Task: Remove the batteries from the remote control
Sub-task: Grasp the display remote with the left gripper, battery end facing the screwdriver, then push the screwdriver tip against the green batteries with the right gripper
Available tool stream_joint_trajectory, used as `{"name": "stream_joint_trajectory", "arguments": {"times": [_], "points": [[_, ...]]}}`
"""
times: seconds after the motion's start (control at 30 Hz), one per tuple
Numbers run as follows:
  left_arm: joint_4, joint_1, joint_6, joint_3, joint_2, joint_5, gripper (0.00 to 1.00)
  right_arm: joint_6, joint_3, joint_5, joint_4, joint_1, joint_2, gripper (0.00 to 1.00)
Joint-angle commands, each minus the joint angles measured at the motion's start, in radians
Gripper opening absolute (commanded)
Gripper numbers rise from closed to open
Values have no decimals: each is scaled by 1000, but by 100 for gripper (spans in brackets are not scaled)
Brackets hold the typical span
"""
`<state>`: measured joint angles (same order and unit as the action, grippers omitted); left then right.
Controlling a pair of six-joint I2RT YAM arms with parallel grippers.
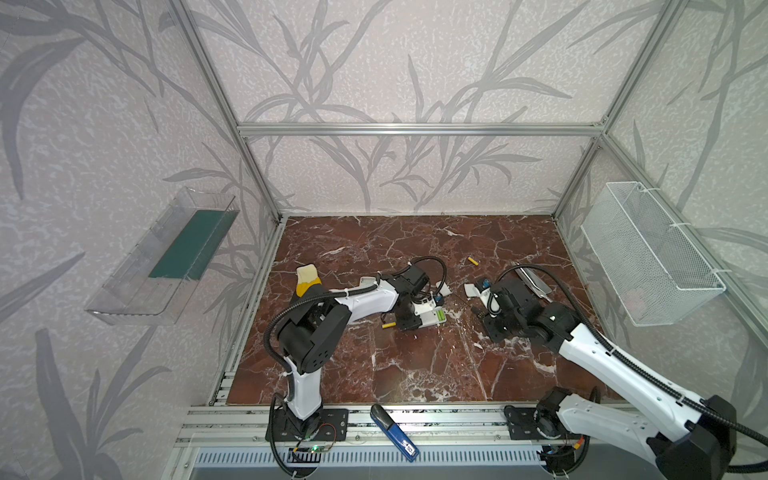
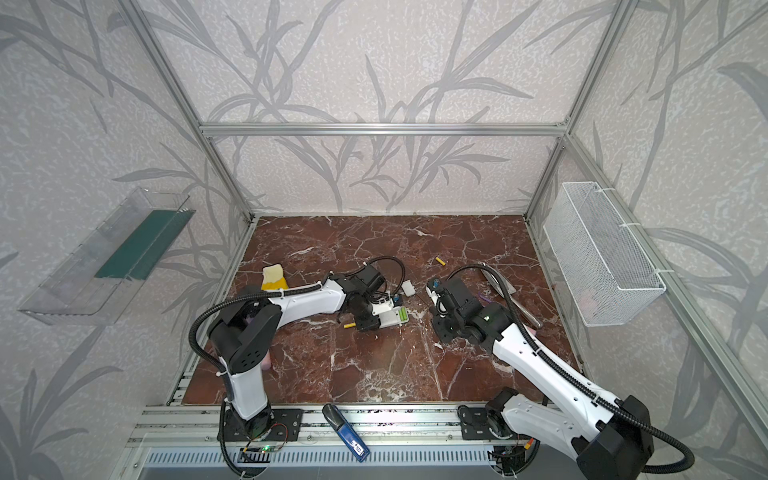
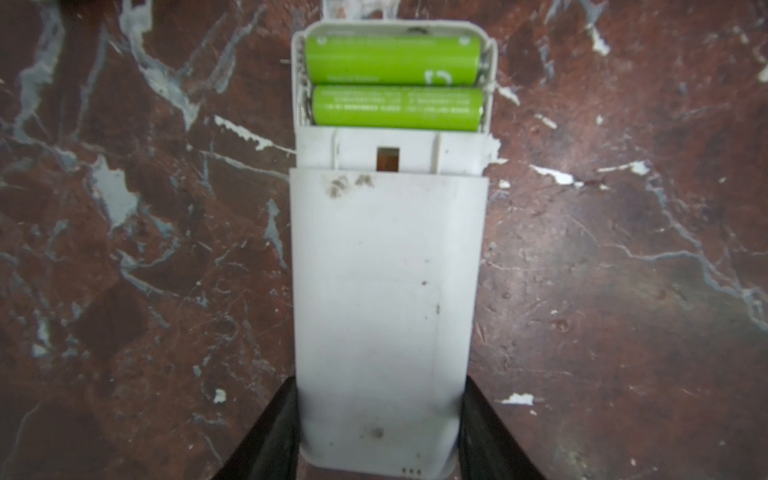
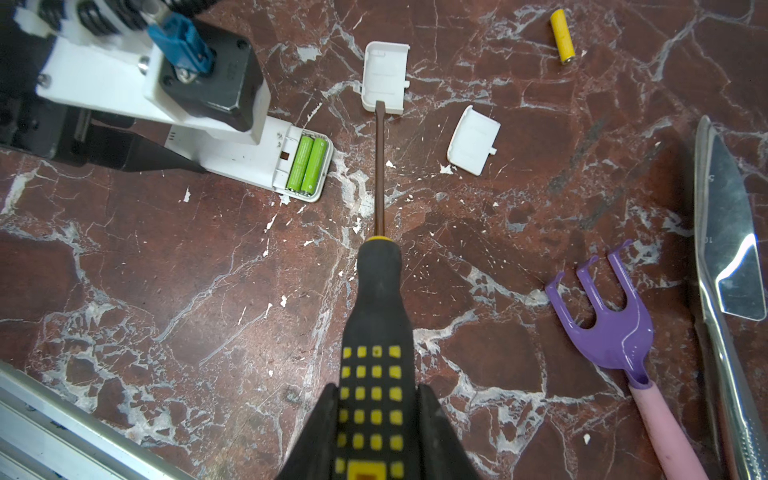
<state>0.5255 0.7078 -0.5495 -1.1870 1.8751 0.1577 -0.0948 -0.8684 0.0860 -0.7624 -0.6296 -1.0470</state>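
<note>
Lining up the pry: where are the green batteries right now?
In both top views the green batteries sit mid-table, side by side in the open end of the white remote gripped by the left gripper.

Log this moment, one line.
left gripper: shut on remote; right gripper: shut on screwdriver; green batteries: in remote; yellow batteries: loose on table

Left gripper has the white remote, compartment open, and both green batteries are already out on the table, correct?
Not quite. The left gripper does grip the white remote with its compartment open, but both green batteries lie side by side inside it, not out; the left wrist view shows this.
</note>
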Motion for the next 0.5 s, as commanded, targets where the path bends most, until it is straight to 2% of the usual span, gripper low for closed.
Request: {"name": "stream_joint_trajectory", "arguments": {"times": [0.0,0.23,0.47], "points": [[46,-34,-9,27,-25,-33,42,18,-34,-17,-20,-2,-4,0],[49,-84,-10,26,-19,-42,41,24,-48,-33,-28,-39,-44,0],[44,-95,-26,27,-8,-42,41,35,-70,-33,-21,-103,-110,0]]}}
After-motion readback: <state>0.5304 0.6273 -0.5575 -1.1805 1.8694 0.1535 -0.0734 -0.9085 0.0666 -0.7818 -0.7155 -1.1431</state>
